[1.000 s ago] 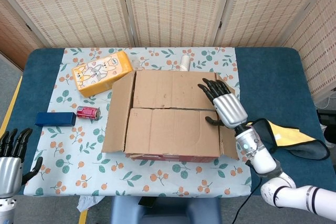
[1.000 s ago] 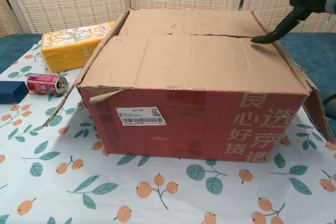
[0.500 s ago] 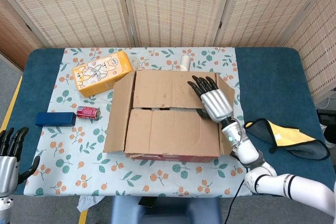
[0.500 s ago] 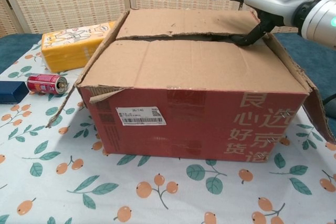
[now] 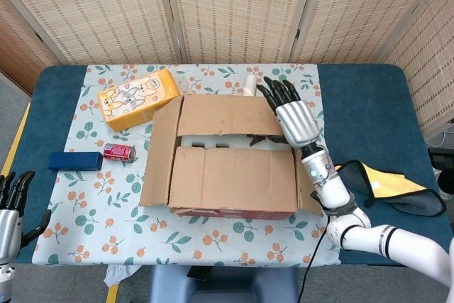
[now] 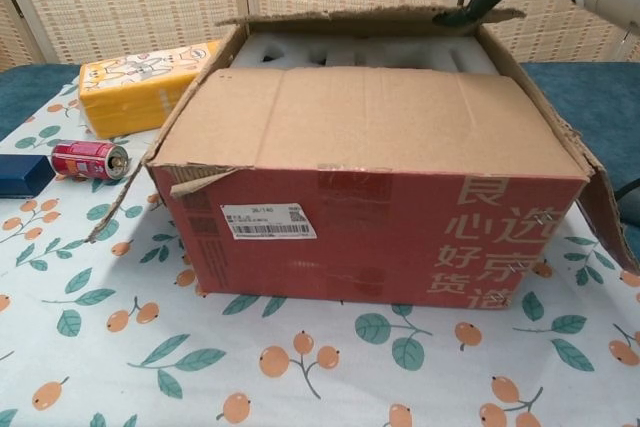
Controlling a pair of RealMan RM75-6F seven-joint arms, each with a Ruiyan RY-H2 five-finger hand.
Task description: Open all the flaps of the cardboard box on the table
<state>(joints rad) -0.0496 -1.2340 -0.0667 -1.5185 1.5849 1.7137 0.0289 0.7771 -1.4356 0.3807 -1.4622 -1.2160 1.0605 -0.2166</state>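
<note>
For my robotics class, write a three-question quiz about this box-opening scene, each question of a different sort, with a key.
1. True or false: the near flap of the cardboard box still lies flat over the top.
2. Multiple choice: the right hand is at the A) near flap, B) far flap, C) red can.
3. Fill in: the left hand sits by the table's ____ corner, holding nothing.

Key:
1. True; only the far flap is raised, showing white packing inside.
2. B; its thumb hooks under that flap's edge.
3. Near left.
</note>
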